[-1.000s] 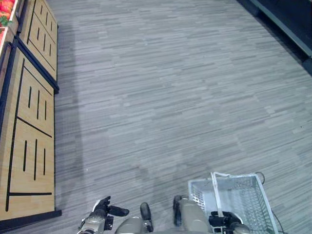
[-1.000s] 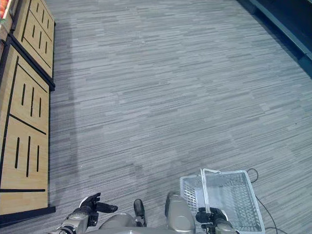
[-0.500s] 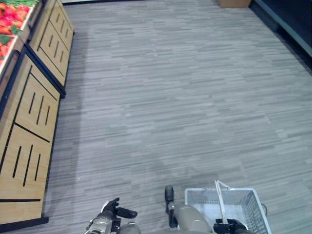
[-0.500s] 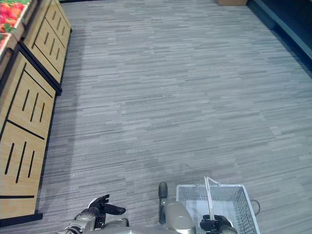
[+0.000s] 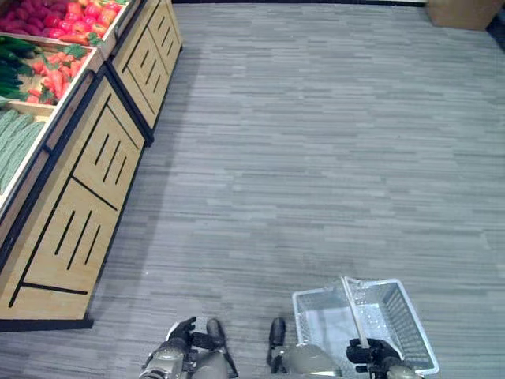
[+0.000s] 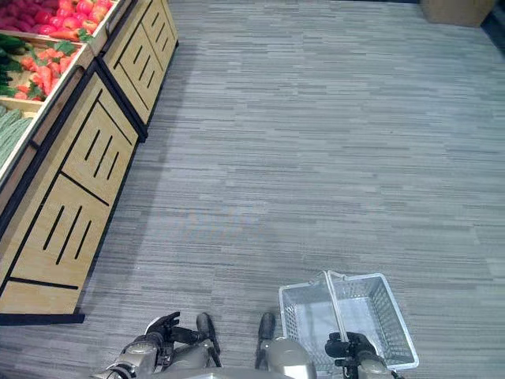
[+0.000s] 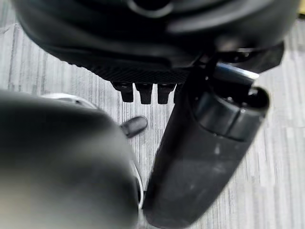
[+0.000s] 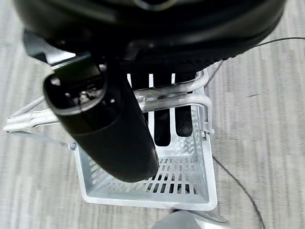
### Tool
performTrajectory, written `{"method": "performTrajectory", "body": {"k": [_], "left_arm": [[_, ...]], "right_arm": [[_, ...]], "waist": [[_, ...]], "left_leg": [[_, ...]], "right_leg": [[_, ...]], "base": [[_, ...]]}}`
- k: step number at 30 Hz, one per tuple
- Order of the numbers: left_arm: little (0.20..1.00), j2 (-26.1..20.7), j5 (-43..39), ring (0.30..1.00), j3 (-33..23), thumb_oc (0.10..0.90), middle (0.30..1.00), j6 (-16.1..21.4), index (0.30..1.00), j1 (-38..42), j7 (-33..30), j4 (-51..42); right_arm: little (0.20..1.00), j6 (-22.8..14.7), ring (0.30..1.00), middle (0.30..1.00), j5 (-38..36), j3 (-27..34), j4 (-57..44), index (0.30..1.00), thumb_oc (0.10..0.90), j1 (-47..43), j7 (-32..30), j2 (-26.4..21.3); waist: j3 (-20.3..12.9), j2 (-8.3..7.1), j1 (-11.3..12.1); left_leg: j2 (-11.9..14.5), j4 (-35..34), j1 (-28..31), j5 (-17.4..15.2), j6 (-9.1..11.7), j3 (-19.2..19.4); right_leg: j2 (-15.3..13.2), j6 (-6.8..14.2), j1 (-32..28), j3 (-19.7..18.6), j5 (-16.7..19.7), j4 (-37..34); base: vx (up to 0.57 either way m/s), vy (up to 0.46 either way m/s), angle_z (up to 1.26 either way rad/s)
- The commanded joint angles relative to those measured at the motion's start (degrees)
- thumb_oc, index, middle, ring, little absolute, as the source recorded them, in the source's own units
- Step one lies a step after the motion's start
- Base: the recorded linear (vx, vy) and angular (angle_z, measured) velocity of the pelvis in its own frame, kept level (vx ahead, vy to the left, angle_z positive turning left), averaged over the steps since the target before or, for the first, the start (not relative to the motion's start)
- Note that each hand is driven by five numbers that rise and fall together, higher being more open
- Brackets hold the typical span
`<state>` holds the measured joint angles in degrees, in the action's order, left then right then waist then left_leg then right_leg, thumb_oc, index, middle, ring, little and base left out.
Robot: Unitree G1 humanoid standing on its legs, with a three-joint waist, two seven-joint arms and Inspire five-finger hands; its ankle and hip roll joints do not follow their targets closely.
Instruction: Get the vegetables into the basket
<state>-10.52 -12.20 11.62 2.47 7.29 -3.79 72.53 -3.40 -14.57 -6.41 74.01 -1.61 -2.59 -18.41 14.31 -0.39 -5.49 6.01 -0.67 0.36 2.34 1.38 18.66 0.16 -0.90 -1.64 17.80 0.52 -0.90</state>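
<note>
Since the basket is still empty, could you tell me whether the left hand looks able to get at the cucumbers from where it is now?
Probably not: the left hand hangs low, apart from the cucumbers in the raised wooden stand.

Grey striped plank floor (image 5: 316, 158), wooden slatted display stands (image 5: 87, 205) along left

basket (image 5: 410, 332): showing white, slotted mesh walls
floor (image 5: 316, 158): showing grey, fine streaked planks
display stand (image 5: 87, 205): showing light wood with black slots and edging
vegetables (image 5: 55, 67): showing red beside dark and pale green
box (image 5: 461, 12): showing brown
</note>
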Motion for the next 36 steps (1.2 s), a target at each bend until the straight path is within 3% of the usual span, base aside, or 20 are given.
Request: {"method": "performTrajectory", "body": {"k": [1,10,14,18,21,23,26,29,30,34,36], "left_arm": [[1.000,-3.10,2.20,1.000,-0.02,0.900,1.000,1.09,1.000,0.75,-0.46,0.43],[1.000,-4.57,1.51,1.000,-1.75,0.900,1.000,1.21,1.000,0.73,-1.15,0.24],[1.000,-4.74,1.22,1.000,-1.99,0.900,1.000,1.23,1.000,0.68,-1.36,0.16],[1.000,-4.97,1.24,1.000,-2.48,0.900,1.000,1.33,1.000,0.08,-1.35,0.40],[1.000,-5.01,1.21,1.000,-2.50,0.900,1.000,1.29,1.000,0.01,-1.31,0.50],[1.000,-5.20,1.60,1.000,-2.15,0.900,1.000,1.68,1.000,0.62,-1.36,0.87],[1.000,-5.09,1.71,1.000,-1.84,0.900,1.000,1.66,1.000,1.05,-1.48,0.72],[1.000,-5.11,2.11,1.000,-1.57,0.900,1.000,1.60,1.000,1.30,-1.44,1.02],[1.000,-5.14,2.25,1.000,-1.48,0.900,1.000,1.53,1.000,1.49,-1.39,1.51],[1.000,-5.00,1.26,1.000,-1.77,0.900,1.000,1.41,1.000,1.23,-1.24,2.32],[1.000,-4.21,-0.23,1.000,-1.47,0.900,1.000,1.52,1.000,1.57,-1.46,2.11]], "right_arm": [[0.300,0.88,0.300,0.300,-0.21,0.03,0.88,0.300,0.400,1.10,0.31,0.25],[0.300,1.36,0.300,0.300,1.11,-1.54,0.91,0.300,0.400,-0.40,0.70,0.96],[0.300,1.24,0.300,0.300,1.06,-2.14,0.17,0.300,0.400,-0.54,0.77,1.15],[0.300,1.00,0.300,0.300,0.51,-2.90,-0.21,0.300,0.400,-0.90,1.05,1.27],[0.300,0.97,0.300,0.300,0.38,-3.04,-0.22,0.300,0.400,-1.00,1.02,1.38],[0.300,0.36,0.300,0.300,-0.59,-3.87,0.15,0.300,0.400,-1.12,1.33,1.77],[0.300,0.17,0.300,0.300,-0.93,-4.02,0.11,0.300,0.400,-0.98,1.40,1.94],[0.300,0.23,0.300,0.300,-0.80,-4.00,0.39,0.300,0.400,-0.93,1.55,1.77],[0.300,0.28,0.300,0.300,-0.62,-4.12,0.68,0.300,0.400,-0.54,1.72,1.53],[0.300,0.38,0.300,0.300,-0.72,-4.43,0.01,0.300,0.400,-0.68,2.04,0.70],[0.300,0.20,0.300,0.300,-0.94,-4.48,-0.16,0.300,0.400,-0.62,1.95,0.14]], "waist": [[-0.33,-1.90,1.84],[0.81,-3.73,5.22],[0.93,-3.89,5.69],[0.93,-3.19,5.86],[1.12,-3.16,6.01],[2.05,-3.27,5.54],[2.32,-3.56,5.16],[2.50,-3.66,4.81],[2.41,-3.88,4.45],[1.35,-3.00,3.88],[0.54,-2.29,3.26]], "left_leg": [[-3.87,6.88,-0.02,-9.47,-1.65,1.94],[-5.93,11.88,-3.26,-14.49,-5.47,0.56],[-6.85,9.24,-2.07,-13.35,-6.29,-0.31],[-7.78,3.45,1.37,-10.94,-6.20,-2.34],[-7.80,2.99,1.90,-10.55,-6.18,-2.58],[-8.66,1.12,3.01,-8.90,-6.03,-5.60],[-9.54,-0.04,3.50,-8.00,-5.60,-8.00],[-10.09,-0.04,3.86,-8.09,-5.35,-9.68],[-10.83,1.08,4.34,-8.95,-5.01,-12.65],[-9.80,1.33,6.86,-9.57,-3.14,-17.71],[-8.89,4.11,6.17,-9.27,-1.85,-19.97]], "right_leg": [[-8.41,7.35,1.81,-9.34,-4.17,6.91],[-10.91,10.13,2.59,-10.36,1.67,5.92],[-10.69,10.02,4.10,-10.41,2.92,10.22],[-7.34,9.25,8.30,-15.20,4.86,10.82],[-6.76,9.30,9.10,-15.84,4.88,10.60],[-1.78,9.12,11.55,-23.32,3.51,5.40],[0.38,9.41,12.59,-26.12,3.40,2.64],[0.92,9.54,12.71,-26.63,3.86,1.07],[2.01,9.56,13.60,-28.32,3.94,1.60],[3.30,6.58,12.38,-27.67,0.44,7.01],[3.01,5.02,11.32,-25.23,-1.29,7.47]], "base": [[0.14,0.408,-0.22],[0.05,0.258,-0.06],[0.03,0.175,0.11],[0.02,0.112,0.41],[0.01,0.016,0.39],[0.02,-0.015,0.55],[0.04,-0.054,0.74],[0.10,-0.110,0.83],[0.22,-0.223,0.81],[0.34,-0.341,1.26],[0.31,-0.358,0.85]]}}
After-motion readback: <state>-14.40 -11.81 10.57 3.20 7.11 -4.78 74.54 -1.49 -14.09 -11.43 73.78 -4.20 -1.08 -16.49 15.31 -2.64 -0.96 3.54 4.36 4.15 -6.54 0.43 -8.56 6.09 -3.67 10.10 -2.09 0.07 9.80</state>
